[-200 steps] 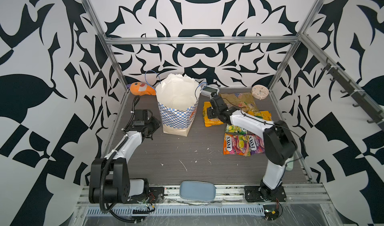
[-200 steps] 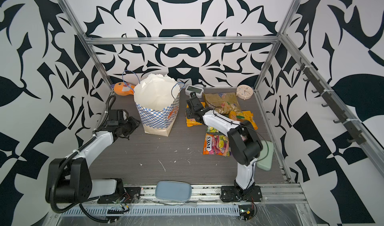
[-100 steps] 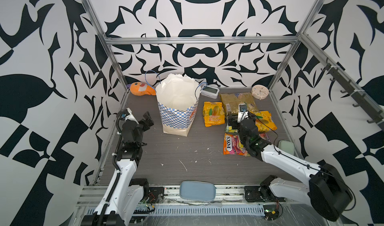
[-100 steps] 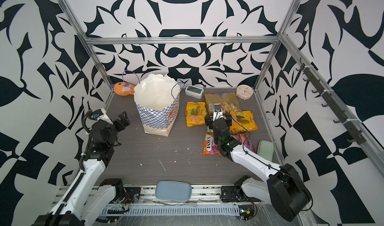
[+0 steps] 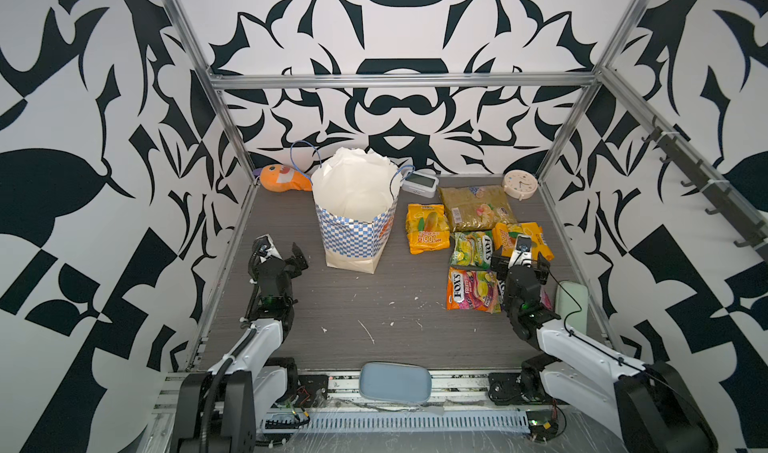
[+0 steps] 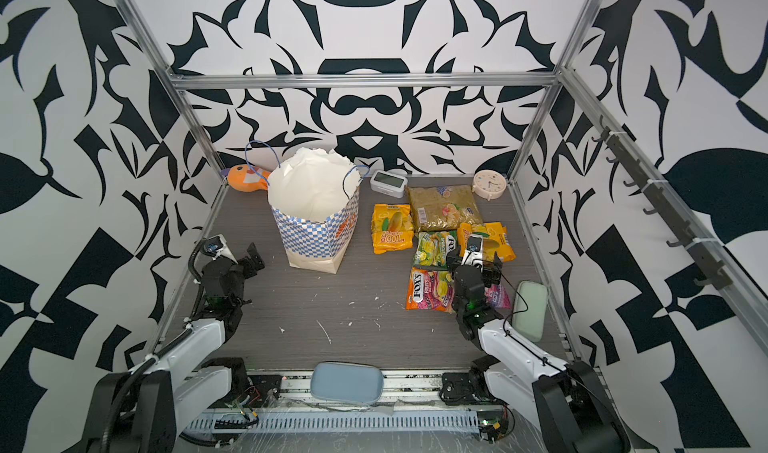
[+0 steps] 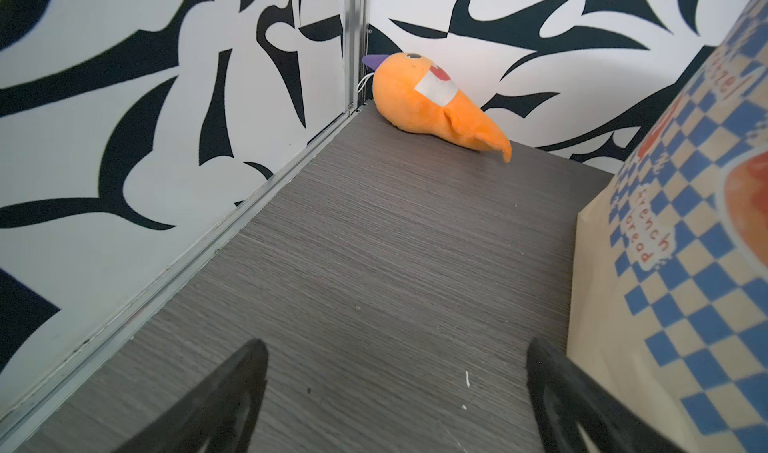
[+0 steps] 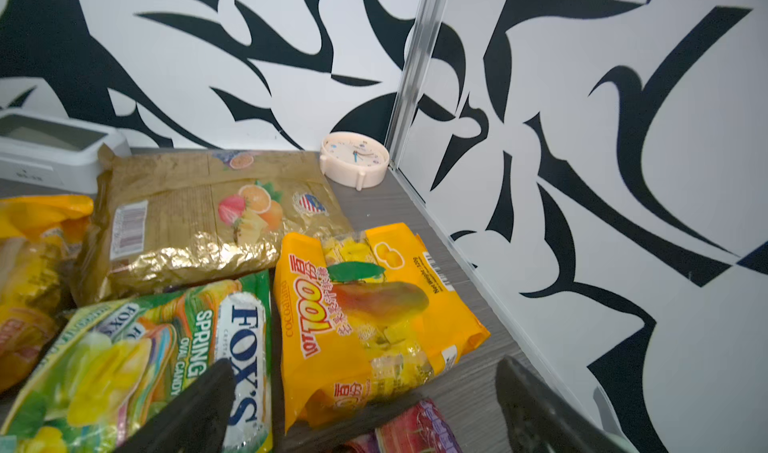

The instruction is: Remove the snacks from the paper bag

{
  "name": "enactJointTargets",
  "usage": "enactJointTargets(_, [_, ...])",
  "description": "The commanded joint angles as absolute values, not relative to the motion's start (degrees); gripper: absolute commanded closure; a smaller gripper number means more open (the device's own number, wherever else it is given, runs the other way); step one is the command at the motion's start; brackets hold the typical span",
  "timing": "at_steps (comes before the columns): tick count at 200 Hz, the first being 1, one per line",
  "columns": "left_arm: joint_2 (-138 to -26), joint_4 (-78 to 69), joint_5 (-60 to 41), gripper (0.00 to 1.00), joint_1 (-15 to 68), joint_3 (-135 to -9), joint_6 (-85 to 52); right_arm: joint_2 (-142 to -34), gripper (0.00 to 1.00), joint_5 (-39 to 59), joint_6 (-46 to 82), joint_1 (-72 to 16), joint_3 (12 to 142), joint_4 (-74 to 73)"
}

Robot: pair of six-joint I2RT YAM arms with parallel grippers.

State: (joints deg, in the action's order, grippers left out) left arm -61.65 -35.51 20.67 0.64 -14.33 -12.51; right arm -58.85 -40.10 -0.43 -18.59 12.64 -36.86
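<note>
Both pincers are spread wide, gripping nothing. The left pincer [image 5: 284,252] hangs just off the paper bag [image 5: 353,230] at its 8 o'clock. The bag stands upright around 11 o'clock on the tabletop [image 5: 374,305]. The snacks [image 6: 436,249] lie flat at 2 o'clock: olive-gold packet [image 5: 473,207], mango packet [image 5: 428,228], second mango packet [image 5: 505,234], orange FOX'S packet [image 5: 471,291]. The right pincer [image 5: 519,264] hovers over that pile's 4 o'clock side.

Tabletop [image 5: 374,305] contents: 1 olive-gold snack packet [image 5: 473,207], 2 mango snack packets [image 5: 428,228] [image 5: 536,234], 3 FOX'S snack packets [image 5: 471,249] [image 5: 469,288] [image 6: 500,298]; 1 paper bag [image 5: 353,239]; 1 plush toy [image 5: 284,178]; 2 clocks [image 5: 419,182] [image 5: 519,184].
</note>
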Motion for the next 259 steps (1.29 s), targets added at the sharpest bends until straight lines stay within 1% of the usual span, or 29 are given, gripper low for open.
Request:
enactJointTargets(1, [-66.7, -46.3, 19.9, 0.00, 0.6, -12.6, -10.9, -63.3, 0.01, -41.3, -0.4, -18.5, 12.3, -46.0])
enactJointTargets(20, [-71.2, -50.9, 18.6, 0.01, 0.6, -12.6, -9.1, -70.3, 0.00, -41.2, -1.2, -18.5, 12.1, -53.6])
enactJointTargets(38, [-71.5, -52.2, 15.9, 0.00, 0.7, -12.3, -6.3, -76.4, 0.01, -40.6, -3.2, -18.5, 12.4, -59.4])
enactJointTargets(54, [-72.6, -56.5, 14.5, 0.00, 0.7, -11.0, -4.7, -81.3, 0.00, -38.6, -6.0, -18.4, 11.8, -67.1])
enactJointTargets(63, [-75.1, -59.9, 13.8, 0.01, 0.6, -10.1, -4.0, -83.3, 0.01, -38.6, -7.3, -18.5, 12.5, -67.7])
enactJointTargets(76, [-77.6, -64.3, 13.1, 0.01, 0.6, -9.1, -3.3, -84.5, 0.01, -36.4, -6.5, -18.3, 12.8, -67.1])
enactJointTargets(97, [-82.8, -69.7, 12.2, 0.01, 0.6, -9.4, -2.5, -86.1, 0.01, -35.1, -7.1, -18.2, 11.4, -71.3])
enactJointTargets(121, [-87.0, -70.9, 10.6, 0.00, 0.5, -10.8, -1.8, -86.8, 0.00, -30.8, -7.6, -17.6, 10.6, -72.5])
enactJointTargets(148, [-90.2, -72.2, 7.5, 0.01, 0.5, -11.9, -0.2, -87.3, 0.01, -28.8, -6.2, -15.8, 10.4, -72.8])
enactJointTargets(174, [-89.3, -68.0, 6.9, 0.00, 0.5, -13.4, 0.0, -87.5, 0.01, -24.9, -5.1, -14.1, 11.4, -70.0])
enactJointTargets(198, [-88.4, -60.7, 6.9, 0.00, 0.4, -16.7, -0.1, -89.4, 0.01, -24.6, -4.6, -13.4, 11.7, -71.1])
enactJointTargets(212, [-88.8, -56.9, 6.7, 0.01, -0.4, -18.7, -1.0, -90.5, 0.00, -23.0, -3.5, -12.2, 13.5, -68.1])
enactJointTargets(222, [-88.8, -53.2, 4.8, 0.00, -2.1, -20.6, -2.7, -91.0, 0.01, -23.2, -3.5, -11.9, 15.3, -66.3])
enactJointTargets(233, [-88.9, -49.5, 6.4, 0.00, -3.8, -22.5, -6.0, -90.1, 0.00, -22.3, -2.5, -11.0, 17.7, -60.1])
enactJointTargets(246, [-88.6, -49.7, 5.2, 0.01, -4.7, -22.4, -6.3, -89.4, 0.00, -18.5, 0.7, -7.4, 20.1, -54.0])
enactJointTargets(252, [-88.8, -50.1, 5.3, 0.01, -4.7, -22.3, -6.2, -89.2, 0.00, -16.2, 1.5, -6.0, 19.9, -53.6])
enactJointTargets(259, [-88.7, -50.7, 5.2, 0.00, -4.7, -21.9, -6.2, -89.1, 0.00, -16.0, 1.6, -5.6, 19.7, -53.7])
